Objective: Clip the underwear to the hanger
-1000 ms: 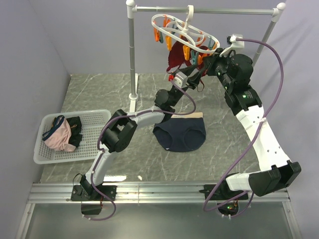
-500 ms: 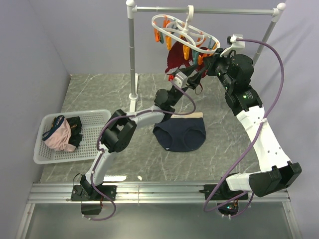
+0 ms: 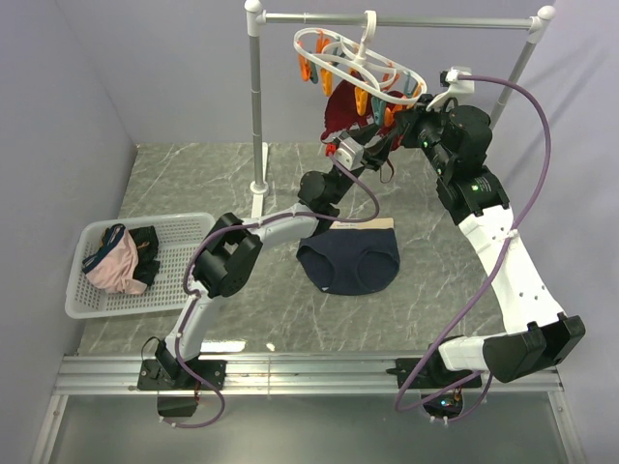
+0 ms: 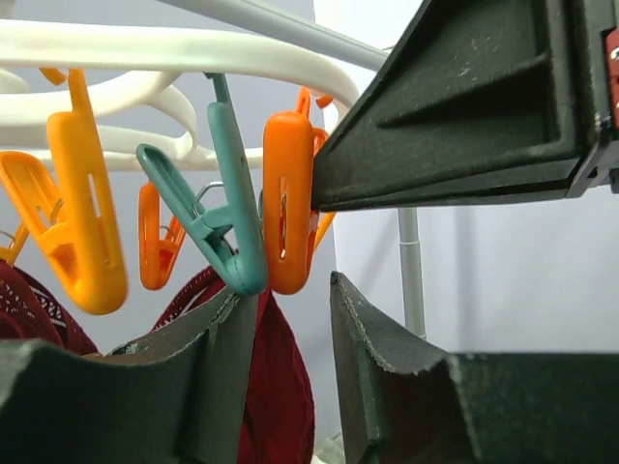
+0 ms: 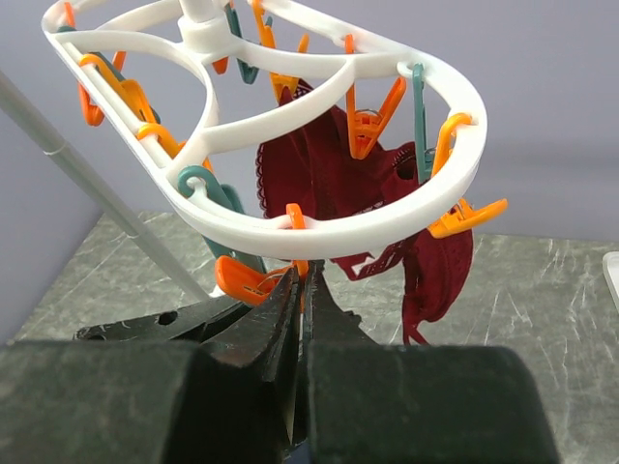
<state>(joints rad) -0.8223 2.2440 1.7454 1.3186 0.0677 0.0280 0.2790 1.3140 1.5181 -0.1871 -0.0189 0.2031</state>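
Your left gripper [image 4: 324, 242] has edged up to the hanger [image 5: 338, 230] clips [image 4: 288, 208], half open and empty. Your right gripper [image 5: 302, 280] is pinched shut beneath. The underwear [image 3: 350, 261] lies on the counter [image 3: 193, 184] at the hanger's 6 o'clock, unclipped, so fetch it next.

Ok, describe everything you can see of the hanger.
The hanger is a white plastic oval ring with inner struts and a top hook, hung on the grey rail. Orange and teal clips dangle from its rim; some hold a maroon garment. The right gripper, shut, touches an orange clip under the near rim; the left gripper is open below others.
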